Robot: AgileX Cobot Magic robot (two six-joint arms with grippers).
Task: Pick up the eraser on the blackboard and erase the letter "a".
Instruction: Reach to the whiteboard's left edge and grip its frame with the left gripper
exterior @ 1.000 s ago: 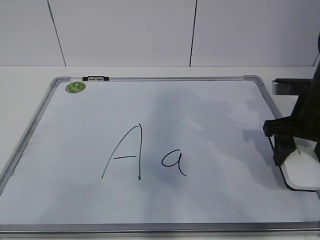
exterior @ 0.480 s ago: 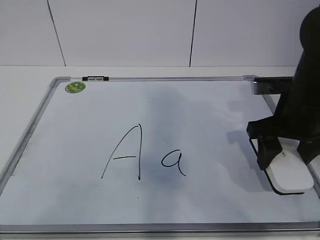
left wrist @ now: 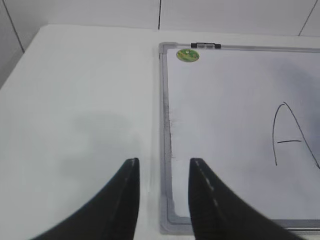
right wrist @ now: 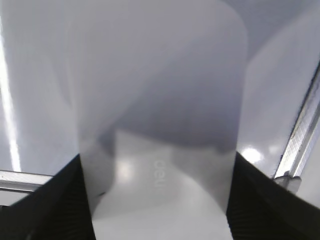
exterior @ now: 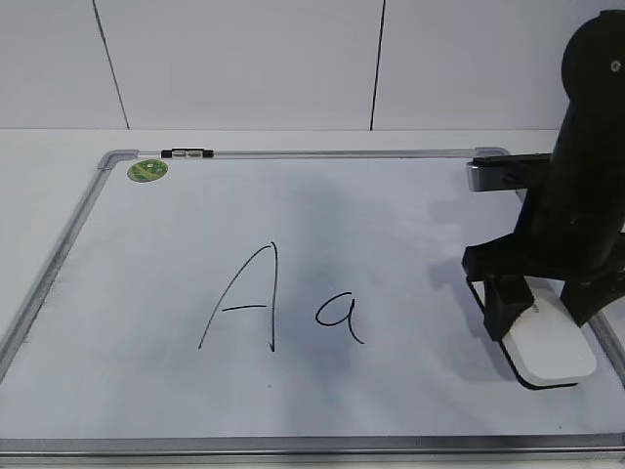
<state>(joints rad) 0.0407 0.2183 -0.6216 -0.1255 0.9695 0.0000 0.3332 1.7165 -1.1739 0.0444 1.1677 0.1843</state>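
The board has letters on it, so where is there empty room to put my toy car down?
The board is bare along its top, between the green sticker and the right gripper, and left of the big A. The table left of the frame is bare too. It is crowded at the right, where the gripper holds the eraser.

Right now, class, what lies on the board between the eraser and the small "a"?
Nothing: in the exterior view the blackboard is bare white between the eraser, clamped in the right gripper, and the small "a".
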